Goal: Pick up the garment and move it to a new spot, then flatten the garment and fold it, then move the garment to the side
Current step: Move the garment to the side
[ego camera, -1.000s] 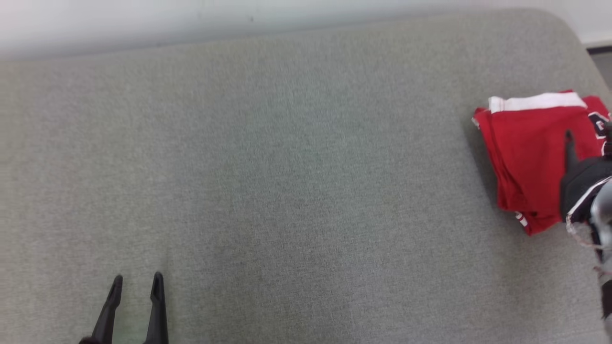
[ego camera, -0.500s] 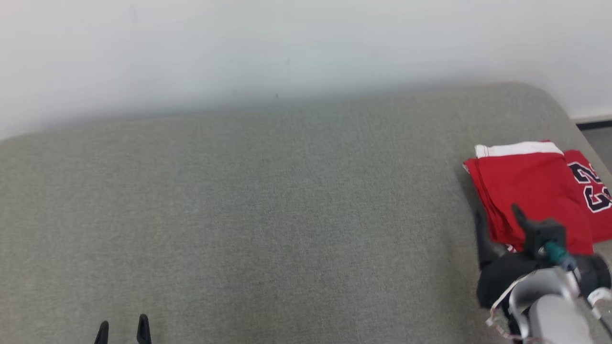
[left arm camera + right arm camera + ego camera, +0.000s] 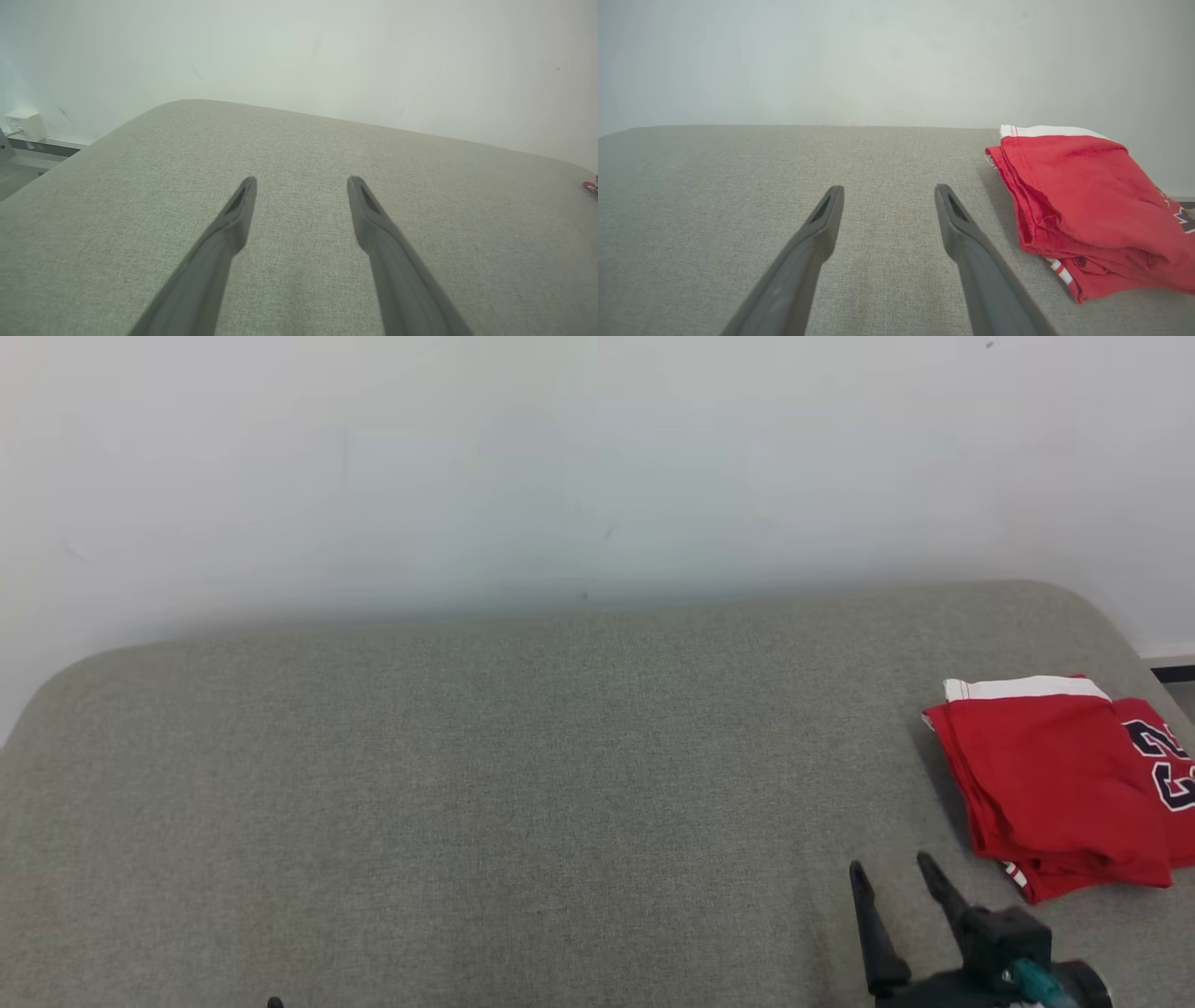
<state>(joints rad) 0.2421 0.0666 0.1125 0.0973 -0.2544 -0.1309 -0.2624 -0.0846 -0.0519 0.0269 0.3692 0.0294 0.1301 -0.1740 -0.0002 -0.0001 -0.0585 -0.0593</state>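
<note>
- Your right gripper (image 3: 889, 864) has come off the garment (image 3: 1055, 784) since a second ago and now sits low and just left of it, not touching; the head camera has also tilted up, so more wall (image 3: 560, 457) shows.
- You have the garment folded, red with a white band and dark numerals, near the right end of the grey cushion (image 3: 485, 803).
- The left gripper (image 3: 302, 179) hangs over bare cushion, well apart from the garment; its jaws are spread wide and empty, as are the right's.
- Bare cushion lies between the right gripper and the garment's folded edge.
- Your left wrist view adds a white box (image 3: 18, 125) low on the wall past the cushion's left end; the right wrist view shows the stacked layers along the garment's near edge.
</note>
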